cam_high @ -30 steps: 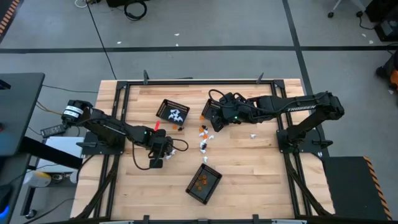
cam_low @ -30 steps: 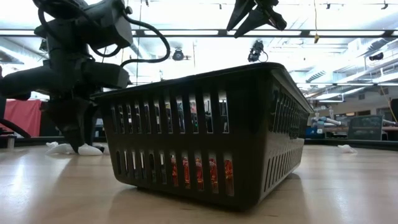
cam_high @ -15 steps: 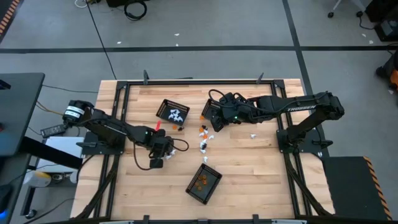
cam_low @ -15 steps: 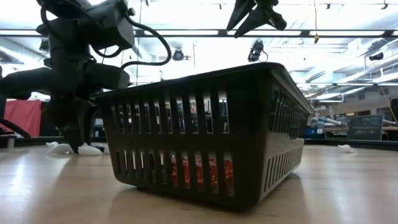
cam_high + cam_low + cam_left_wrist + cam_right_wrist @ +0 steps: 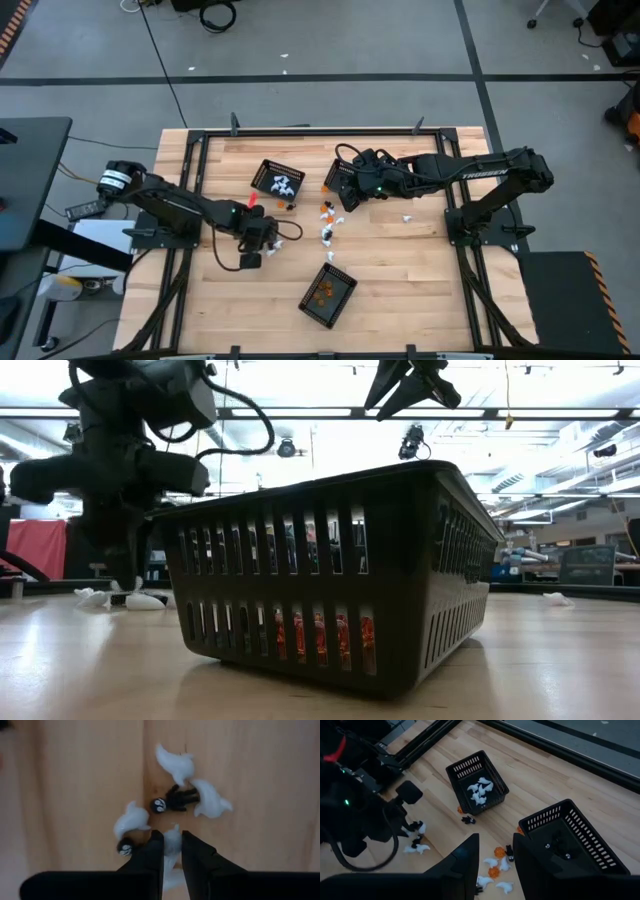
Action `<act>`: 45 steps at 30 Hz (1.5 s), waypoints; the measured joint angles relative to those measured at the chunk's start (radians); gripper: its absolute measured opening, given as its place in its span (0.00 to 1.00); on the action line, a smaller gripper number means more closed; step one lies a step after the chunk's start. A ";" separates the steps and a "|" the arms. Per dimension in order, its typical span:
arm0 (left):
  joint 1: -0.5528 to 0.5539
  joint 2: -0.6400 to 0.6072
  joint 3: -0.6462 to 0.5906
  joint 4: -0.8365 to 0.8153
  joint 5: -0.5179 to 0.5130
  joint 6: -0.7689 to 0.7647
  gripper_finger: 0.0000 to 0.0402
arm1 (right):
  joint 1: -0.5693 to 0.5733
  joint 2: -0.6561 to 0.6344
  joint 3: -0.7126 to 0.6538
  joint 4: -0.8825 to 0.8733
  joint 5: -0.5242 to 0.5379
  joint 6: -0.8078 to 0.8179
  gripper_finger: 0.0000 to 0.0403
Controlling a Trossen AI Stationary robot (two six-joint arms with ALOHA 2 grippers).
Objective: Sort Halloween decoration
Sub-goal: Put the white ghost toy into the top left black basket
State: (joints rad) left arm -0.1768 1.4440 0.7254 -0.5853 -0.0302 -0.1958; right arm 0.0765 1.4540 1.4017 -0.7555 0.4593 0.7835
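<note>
Nearest you, at the table's front edge: a black rectangular mesh basket with orange trinkets in it; only the low view shows them glowing through the slots.

Left of centre: your left gripper, pointing down, fingers pinched on a small white ghost figure at the wooden table. Its wrist view shows the cluster there: three more white ghosts and two small black figures with white eyes, all just beside the fingertips.

Mid-table: a loose scatter of white, orange and black trinkets between the baskets, plus a stray white piece further right.

Far left: a second black mesh basket holding white ghosts; the right wrist view shows them best.

Far centre: a third black mesh basket with dark pieces inside, seen clearly only from the right wrist; in the high view the right arm covers it.

Your right gripper hovers above that basket, fingers parted, nothing visible between them.

Writing: pale lettering on the right arm's forearm, reading TROSSEN.
</note>
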 joint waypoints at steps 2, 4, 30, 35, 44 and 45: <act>0.021 -0.032 0.000 -0.008 -0.002 -0.001 0.14 | 0.000 0.000 0.000 0.000 0.001 0.001 0.31; 0.051 -0.066 0.001 -0.019 -0.002 -0.002 0.14 | 0.000 0.000 0.000 0.000 0.001 0.001 0.31; 0.625 -0.119 0.029 0.290 0.066 0.165 0.14 | -0.052 0.000 0.000 -0.001 -0.027 -0.028 0.31; 0.701 -0.011 0.028 0.302 0.131 0.166 0.14 | -0.083 0.000 0.000 0.002 -0.063 -0.059 0.31; 0.748 0.109 0.054 0.296 0.132 0.141 0.14 | -0.123 0.000 0.000 0.006 -0.113 -0.104 0.31; 0.751 0.119 0.065 0.287 0.131 0.136 0.14 | -0.127 0.000 0.000 0.006 -0.117 -0.106 0.31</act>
State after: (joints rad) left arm 0.5744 1.5628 0.7900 -0.2981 0.1004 -0.0595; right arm -0.0504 1.4540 1.4017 -0.7492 0.3419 0.6775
